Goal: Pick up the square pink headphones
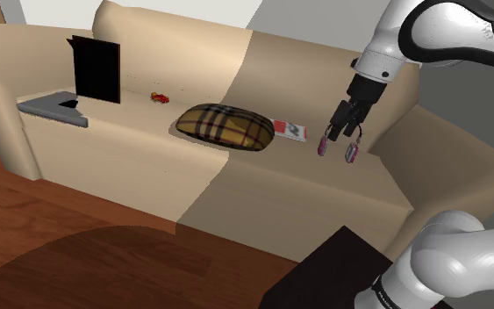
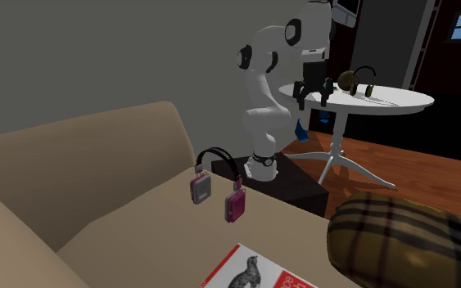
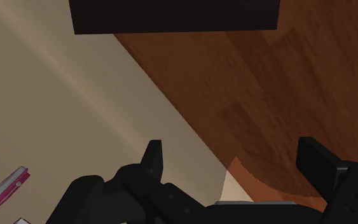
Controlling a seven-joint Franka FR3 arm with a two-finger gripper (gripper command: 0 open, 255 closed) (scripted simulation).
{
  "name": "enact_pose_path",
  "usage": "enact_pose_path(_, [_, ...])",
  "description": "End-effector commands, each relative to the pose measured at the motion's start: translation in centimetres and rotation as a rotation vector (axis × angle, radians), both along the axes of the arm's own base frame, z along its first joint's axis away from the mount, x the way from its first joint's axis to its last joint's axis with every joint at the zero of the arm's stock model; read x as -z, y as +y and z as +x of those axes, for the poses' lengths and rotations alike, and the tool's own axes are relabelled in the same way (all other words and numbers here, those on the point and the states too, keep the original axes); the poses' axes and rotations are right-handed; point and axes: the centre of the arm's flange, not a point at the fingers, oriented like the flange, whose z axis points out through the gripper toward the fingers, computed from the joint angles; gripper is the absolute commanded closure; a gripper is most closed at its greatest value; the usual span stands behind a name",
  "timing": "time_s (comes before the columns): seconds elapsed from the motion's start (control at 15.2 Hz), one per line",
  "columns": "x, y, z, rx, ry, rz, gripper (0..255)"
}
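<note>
The headphones (image 2: 218,182) have two square pink ear cups joined by a black band. They rest on the beige sofa seat (image 2: 138,245) near its end by the stand, with the band arching upward. In the shoulder view the headphones (image 1: 352,152) sit just below my gripper (image 1: 346,123). The second exterior view puts the gripper (image 2: 314,101) well above them and off to that view's right. My fingers stand wide apart with nothing between them (image 3: 234,159). One pink cup (image 3: 2,191) lies off to the side of the gripper, outside the fingers.
A plaid cushion (image 1: 225,125) and a book (image 1: 290,129) lie mid-seat, and a small red toy (image 1: 158,97) sits farther along. A black panel (image 1: 96,70) stands on a grey base at the far end. The dark stand (image 2: 294,184) and a white round table (image 2: 384,100) stand beyond the sofa on the wooden floor (image 3: 266,95).
</note>
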Motion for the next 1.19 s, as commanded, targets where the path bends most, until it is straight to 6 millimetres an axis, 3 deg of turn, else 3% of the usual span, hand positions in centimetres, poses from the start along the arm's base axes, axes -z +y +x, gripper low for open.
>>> enact_pose_path(0.0, [0.0, 0.0, 0.0, 0.000, 0.000, 0.000, 0])
enact_pose_path(0.53, [1.1, -10.1, 1.2, -0.134, -0.010, -0.031, 0])
enact_pose_path(1.12, [1.9, -21.2, 4.1, -0.286, -0.021, -0.066, 0])
